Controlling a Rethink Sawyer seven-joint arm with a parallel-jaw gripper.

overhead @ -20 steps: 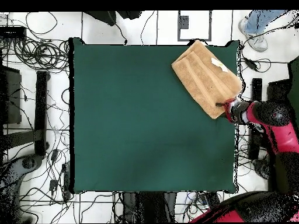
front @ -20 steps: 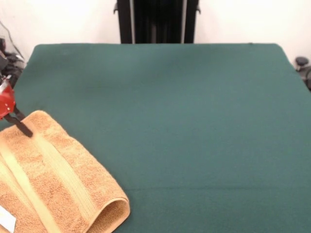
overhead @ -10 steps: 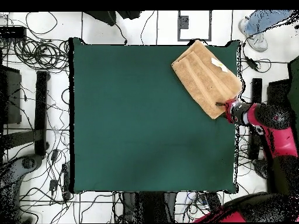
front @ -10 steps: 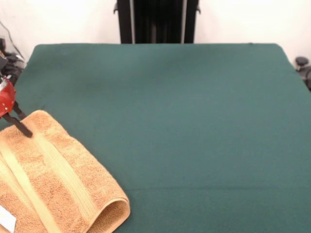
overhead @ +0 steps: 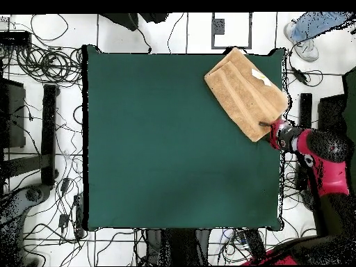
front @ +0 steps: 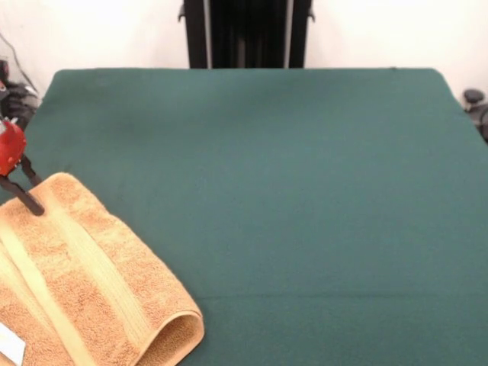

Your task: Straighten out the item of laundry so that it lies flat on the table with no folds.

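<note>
The item of laundry (front: 84, 282) is a tan-orange towel folded double, lying at the table's (front: 290, 191) near left corner, its rounded fold toward the table's middle. A white tag (front: 9, 345) shows at its near edge. My gripper (front: 27, 187) reaches in from the left edge at the towel's far corner, open, one black finger resting on the corner's edge. In the overhead view the towel (overhead: 243, 90) lies askew at the top right of the table (overhead: 167, 153), and the gripper (overhead: 265, 125) touches its lower corner.
The towel's left part runs out of the front view. Cables (overhead: 42, 83) and stands ring the table on the floor. A person's leg and shoe (overhead: 306, 35) show beyond the top right corner. The red arm (overhead: 316, 149) lies along the table's right edge.
The gripper has shifted slightly up and left in the front view, staying at the towel's corner. The arm has swung a little in the overhead view. The towel has not moved.
</note>
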